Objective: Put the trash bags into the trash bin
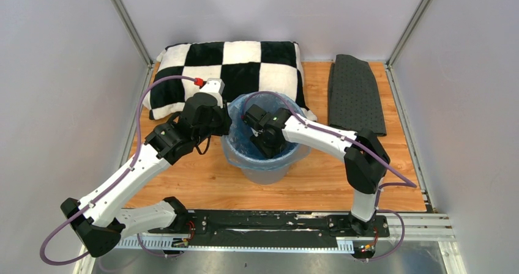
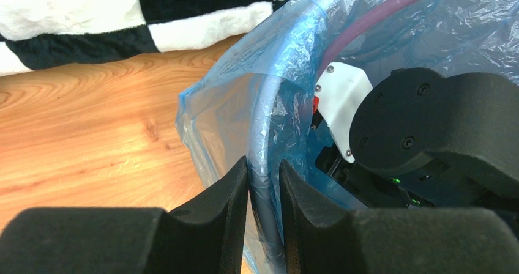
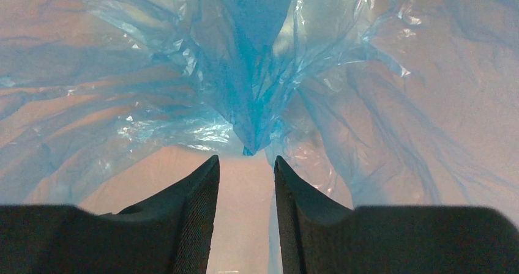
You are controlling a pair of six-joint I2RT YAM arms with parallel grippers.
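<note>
The left gripper point(image 2: 264, 164) pinches the thin translucent light-blue plastic bag point(image 2: 223, 112) against the rim of the round light-grey plastic bin point(image 1: 264, 175). The right gripper point(image 3: 245, 161), parted and holding nothing, sits inside the lined bin, the bag's gathered bottom just ahead of it.
</note>
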